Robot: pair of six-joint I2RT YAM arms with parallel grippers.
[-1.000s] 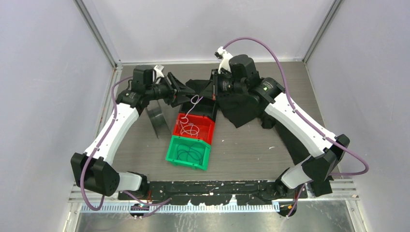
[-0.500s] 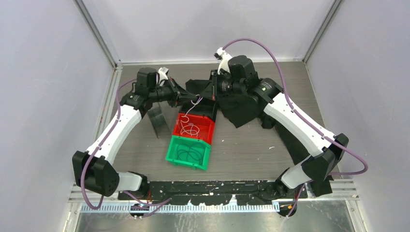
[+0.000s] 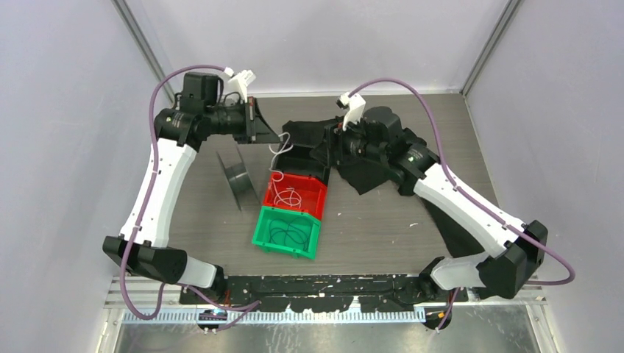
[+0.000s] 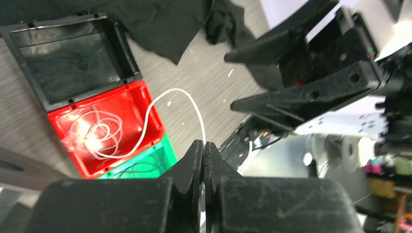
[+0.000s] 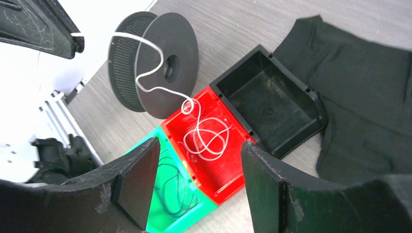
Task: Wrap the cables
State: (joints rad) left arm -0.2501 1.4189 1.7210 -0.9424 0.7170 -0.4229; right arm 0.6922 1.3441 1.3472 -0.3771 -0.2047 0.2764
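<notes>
The white cable (image 3: 291,197) lies in loose loops in the red bin (image 3: 315,200), and one strand rises from it to my left gripper (image 3: 280,140). That gripper (image 4: 204,145) is shut on the strand's upper end (image 4: 171,90), above and to the back left of the bin. In the right wrist view the cable (image 5: 209,138) runs up past a spool to the left gripper's fingers (image 5: 58,34). My right gripper (image 5: 199,143) is open with nothing between its fingers, hovering over the bins. From above, it (image 3: 319,151) sits just right of the strand, apart from it.
A green bin (image 3: 283,247) holding thin dark cable loops adjoins the red bin's near side. A black bin (image 3: 307,162) adjoins its far side. A dark grey spool (image 3: 235,178) stands upright left of the bins. Black cloth (image 3: 368,173) lies crumpled under the right arm.
My left gripper shut on the white cable and lifted back and to the left, drawing the strand up. My right gripper went from shut to open and drew slightly right.
</notes>
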